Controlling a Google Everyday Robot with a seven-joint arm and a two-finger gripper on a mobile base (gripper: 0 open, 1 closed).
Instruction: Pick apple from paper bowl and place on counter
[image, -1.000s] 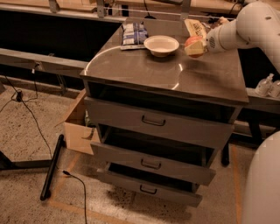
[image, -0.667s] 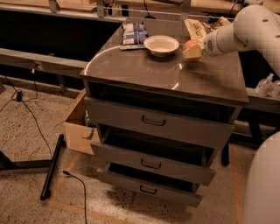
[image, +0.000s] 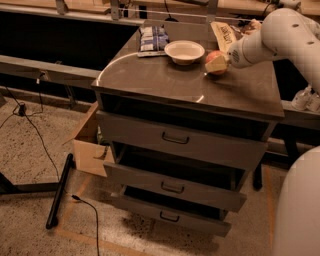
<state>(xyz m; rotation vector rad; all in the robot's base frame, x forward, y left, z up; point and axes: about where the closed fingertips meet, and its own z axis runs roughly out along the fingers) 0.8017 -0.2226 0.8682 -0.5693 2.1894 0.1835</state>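
The paper bowl (image: 184, 51) stands empty at the back middle of the counter (image: 170, 82). The apple (image: 215, 56), red-orange, is just right of the bowl, low over or on the counter top. My gripper (image: 218, 63) reaches in from the right on the white arm and its tan fingers (image: 216, 65) are opening around the apple, covering its front. Whether the apple touches the counter I cannot tell.
A blue-white snack bag (image: 152, 39) lies at the back left of the counter, a tan bag (image: 223, 34) at the back right. Three drawers (image: 175, 140) hang open below. A cardboard box (image: 90, 145) and cables (image: 35, 135) are on the floor at left.
The gripper with the apple has moved down and a little toward the front, from above the counter beside the bowl to close over its top.
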